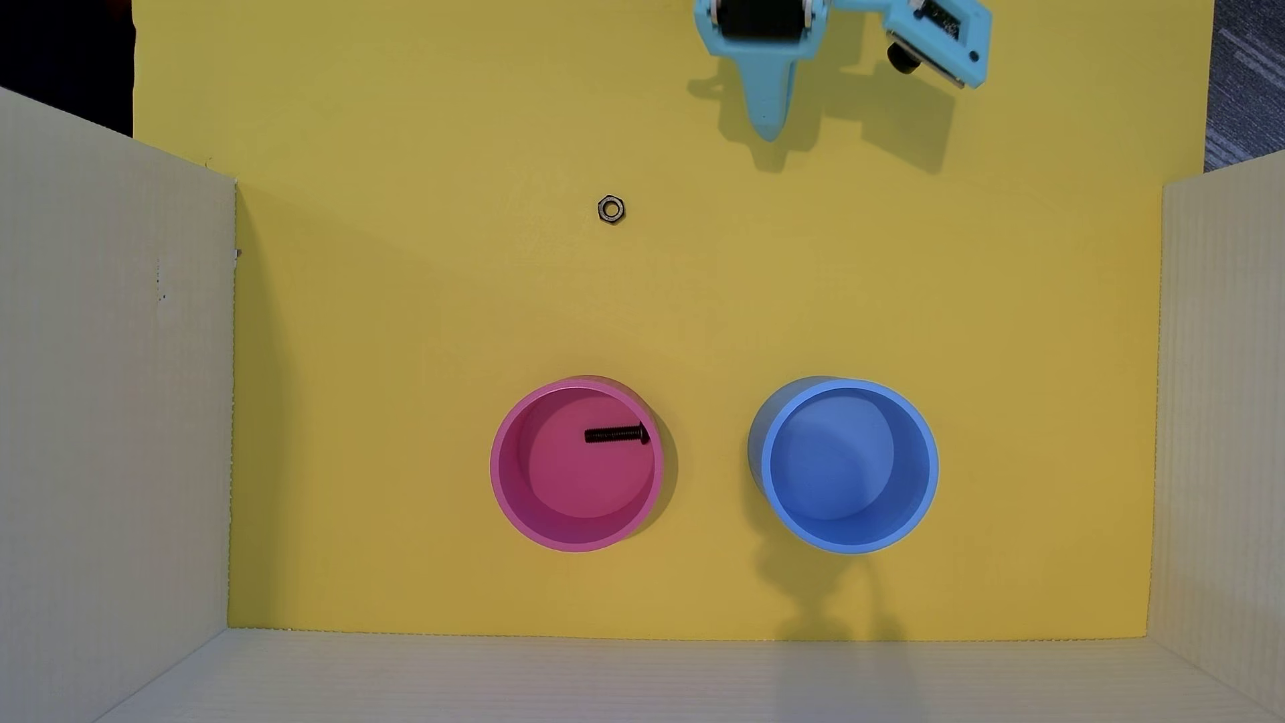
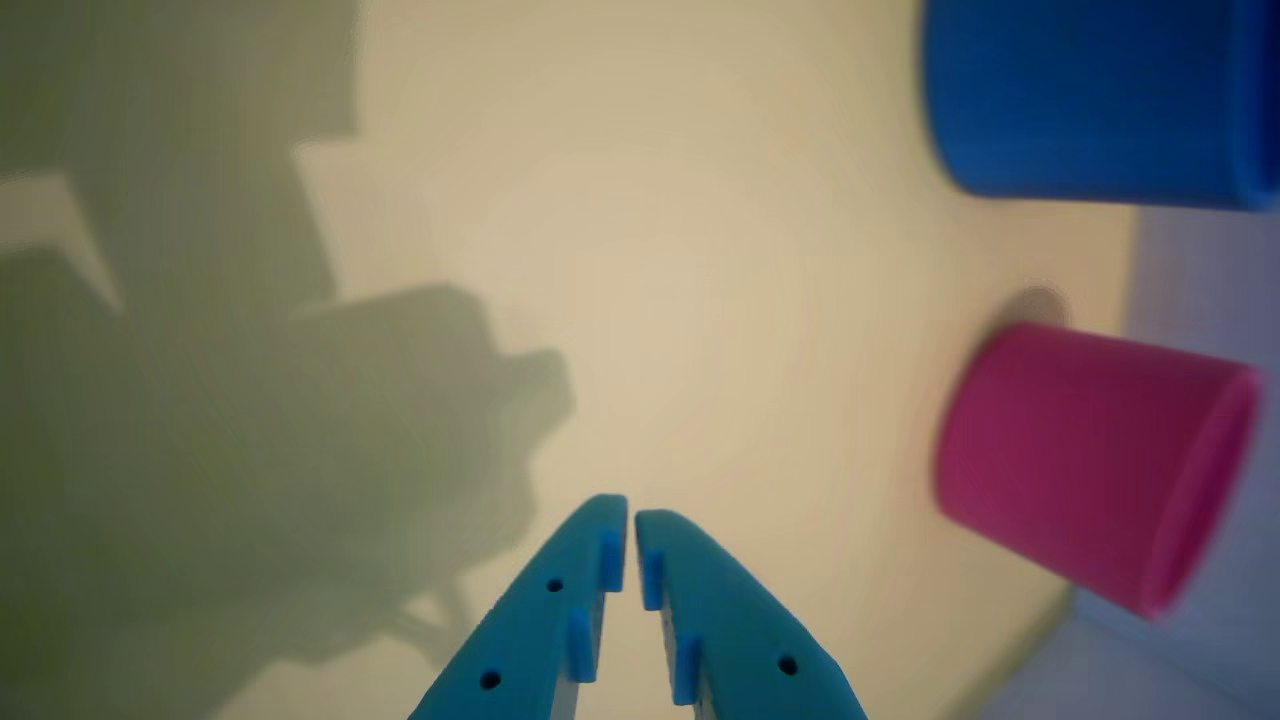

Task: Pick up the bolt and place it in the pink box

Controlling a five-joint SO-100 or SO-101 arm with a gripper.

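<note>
arm (image 1: 841,35) cut off above; blue container (image 2: 1100,100) cropped

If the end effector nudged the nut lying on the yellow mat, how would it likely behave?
The nut lies flat on a face, so it would probably slide, not roll. It looks like small, rigid metal, likely dense for its size. Its low profile on the yellow mat may make it hard to pinch and apt to slip from the end effector.
</note>
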